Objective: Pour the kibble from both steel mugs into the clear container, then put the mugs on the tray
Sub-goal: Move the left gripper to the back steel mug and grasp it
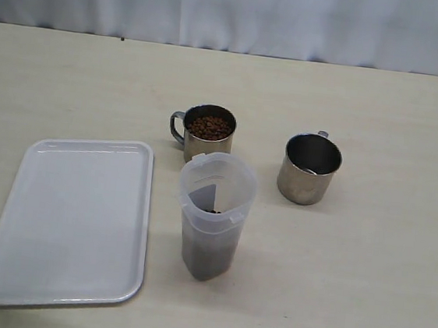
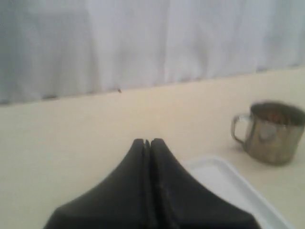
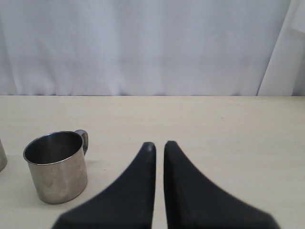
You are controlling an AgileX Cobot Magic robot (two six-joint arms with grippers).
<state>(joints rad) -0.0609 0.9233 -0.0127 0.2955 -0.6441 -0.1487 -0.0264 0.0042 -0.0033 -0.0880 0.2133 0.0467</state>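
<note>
Awaiting grasp: full mug [image 1: 205, 148], 12 o'clock of container [image 1: 214, 214] | judged rigid, slick, weighted by kibble [image 1: 209, 127]; handle [image 1: 177, 126] at 9 o'clock advised | left hand [image 2: 147, 141], right hand [image 3: 157, 145] pinched closed, empty

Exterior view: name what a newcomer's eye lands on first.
The clear container stands front and centre, its bottom dark with kibble. Behind it sits a steel mug full of kibble, with an empty steel mug to the right. A bare white tray lies on the left.
</note>
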